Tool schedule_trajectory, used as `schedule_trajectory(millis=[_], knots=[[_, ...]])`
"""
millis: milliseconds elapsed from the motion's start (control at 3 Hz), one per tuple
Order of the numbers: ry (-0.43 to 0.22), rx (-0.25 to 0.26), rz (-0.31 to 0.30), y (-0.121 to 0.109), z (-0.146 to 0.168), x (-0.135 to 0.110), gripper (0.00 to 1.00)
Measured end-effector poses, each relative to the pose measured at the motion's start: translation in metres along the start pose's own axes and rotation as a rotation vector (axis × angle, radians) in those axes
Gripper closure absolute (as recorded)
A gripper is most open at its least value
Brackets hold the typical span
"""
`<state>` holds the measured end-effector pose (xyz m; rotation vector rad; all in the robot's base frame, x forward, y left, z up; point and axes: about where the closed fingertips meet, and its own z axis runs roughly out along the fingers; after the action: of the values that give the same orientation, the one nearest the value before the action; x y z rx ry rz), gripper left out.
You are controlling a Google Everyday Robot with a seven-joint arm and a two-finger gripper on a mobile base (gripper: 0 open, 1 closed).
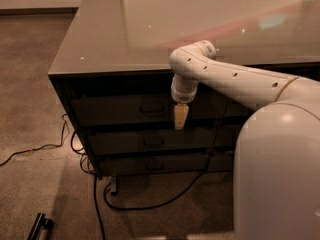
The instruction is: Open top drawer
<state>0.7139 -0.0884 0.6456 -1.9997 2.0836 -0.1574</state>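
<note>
The top drawer is the uppermost dark front under the glossy grey tabletop. Its front sits flush with the cabinet, and its small bar handle is at the centre. My gripper hangs from the white arm with its tan fingers pointing down and wide open, holding nothing. It is in front of the drawer face, just right of the handle and slightly below it.
Two more dark drawers sit below the top one. Black cables trail over the carpet under and left of the cabinet. A black bar lies at the bottom left. My white body fills the lower right.
</note>
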Motion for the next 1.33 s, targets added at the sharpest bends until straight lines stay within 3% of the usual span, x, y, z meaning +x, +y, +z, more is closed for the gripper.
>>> schedule_trajectory(millis=[333, 667, 1333], knots=[[0.000, 0.000, 0.000, 0.000, 0.000, 0.000, 0.00], [-0.016, -0.005, -0.025, 0.002, 0.002, -0.007, 0.09], [-0.004, -0.036, -0.029, 0.025, 0.009, 0.001, 0.49]])
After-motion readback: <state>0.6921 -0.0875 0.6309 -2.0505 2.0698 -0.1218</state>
